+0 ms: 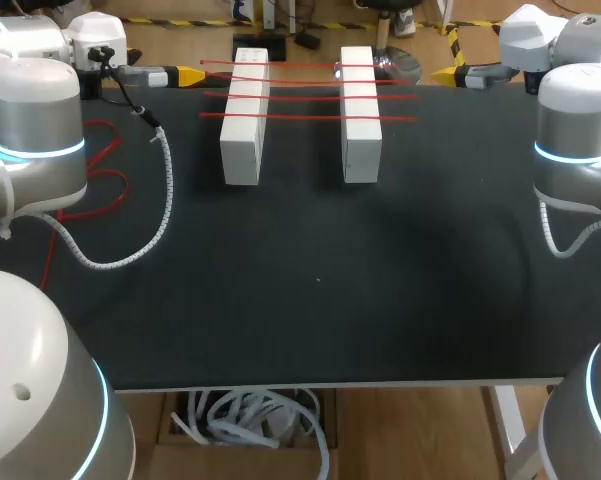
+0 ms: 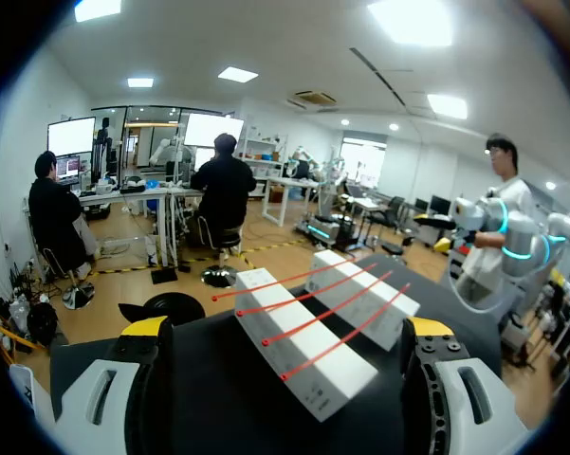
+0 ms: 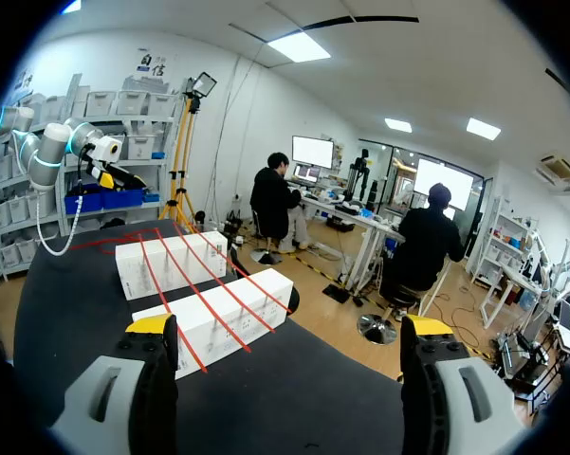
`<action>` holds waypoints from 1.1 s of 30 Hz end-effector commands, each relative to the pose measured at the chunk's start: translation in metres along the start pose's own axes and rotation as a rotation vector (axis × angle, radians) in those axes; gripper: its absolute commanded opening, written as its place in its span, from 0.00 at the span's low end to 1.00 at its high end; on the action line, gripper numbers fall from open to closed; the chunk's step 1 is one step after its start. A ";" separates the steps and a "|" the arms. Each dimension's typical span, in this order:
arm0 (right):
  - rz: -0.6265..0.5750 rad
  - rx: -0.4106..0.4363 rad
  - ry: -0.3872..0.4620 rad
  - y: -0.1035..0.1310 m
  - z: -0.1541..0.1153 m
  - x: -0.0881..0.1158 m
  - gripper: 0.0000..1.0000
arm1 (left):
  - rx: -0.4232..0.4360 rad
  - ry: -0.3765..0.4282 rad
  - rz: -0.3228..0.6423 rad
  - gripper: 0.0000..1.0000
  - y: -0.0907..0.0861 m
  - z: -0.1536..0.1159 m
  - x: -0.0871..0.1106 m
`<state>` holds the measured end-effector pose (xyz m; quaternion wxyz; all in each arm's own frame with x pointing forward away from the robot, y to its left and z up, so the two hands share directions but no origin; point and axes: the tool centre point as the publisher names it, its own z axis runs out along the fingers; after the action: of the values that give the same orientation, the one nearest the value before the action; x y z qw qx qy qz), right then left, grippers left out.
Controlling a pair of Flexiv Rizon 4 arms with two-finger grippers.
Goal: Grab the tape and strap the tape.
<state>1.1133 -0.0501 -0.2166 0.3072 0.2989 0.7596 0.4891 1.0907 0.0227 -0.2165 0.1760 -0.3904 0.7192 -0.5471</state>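
Two long white blocks lie side by side at the back of the black table. Several thin red tape strips stretch across both of them. My left gripper hangs open at the far left, beside the strips' ends, holding nothing. Opposite it, at the far right, my right gripper is open and empty too. In the left wrist view the blocks and strips lie ahead of the open gripper. The right wrist view shows the blocks ahead of its open gripper.
A white coiled cable trails over the table's left side from my left arm, and a red cable lies loose there. The black tabletop stretches bare from the blocks to its front edge.
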 end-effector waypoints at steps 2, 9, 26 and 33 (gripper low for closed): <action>0.000 0.003 0.000 0.000 0.000 0.000 1.00 | 0.006 -0.002 0.001 1.00 0.001 0.001 0.000; 0.000 0.003 0.000 0.000 0.000 0.000 1.00 | 0.006 -0.002 0.001 1.00 0.001 0.001 0.000; 0.000 0.003 0.000 0.000 0.000 0.000 1.00 | 0.046 0.252 0.310 1.00 0.010 -0.007 0.001; 0.000 0.003 0.000 0.000 0.000 0.000 1.00 | 0.106 0.389 0.321 1.00 0.025 -0.014 -0.003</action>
<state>1.1133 -0.0500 -0.2166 0.3072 0.2989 0.7596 0.4891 1.0721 0.0240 -0.2275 0.1719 -0.1801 0.7733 -0.5831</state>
